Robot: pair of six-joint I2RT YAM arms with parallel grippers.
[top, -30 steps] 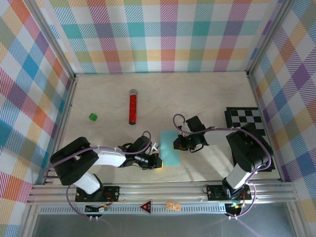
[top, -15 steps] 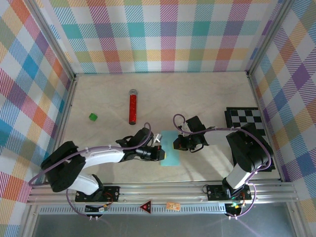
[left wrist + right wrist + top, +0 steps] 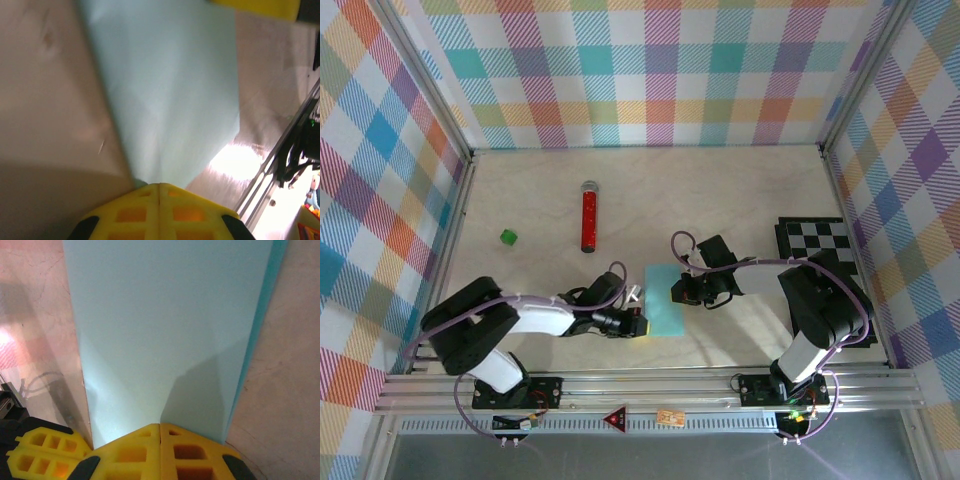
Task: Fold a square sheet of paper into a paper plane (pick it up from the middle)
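Note:
The square sheet of paper (image 3: 666, 300) lies on the table as a light cyan upright rectangle, apparently folded double: in the right wrist view the paper (image 3: 165, 330) has a darker cyan strip along its right edge. My left gripper (image 3: 639, 326) is shut, its yellow tips at the paper's lower left edge. In the left wrist view the left gripper (image 3: 159, 184) touches the near edge of the paper (image 3: 165, 90). From the right, my right gripper (image 3: 677, 292) is shut too. The right gripper (image 3: 160, 425) rests its tips on the paper, inside its right edge. No paper plane shape shows.
A red glittery tube (image 3: 589, 217) lies upright behind the paper, with a small green cube (image 3: 508, 237) to its left. A black-and-white checkered board (image 3: 820, 240) sits at the right, behind the right arm. Checked walls enclose the table on three sides.
The left gripper slid up along the paper's left edge, then came back down towards the lower left corner. The right gripper and the paper have stayed put.

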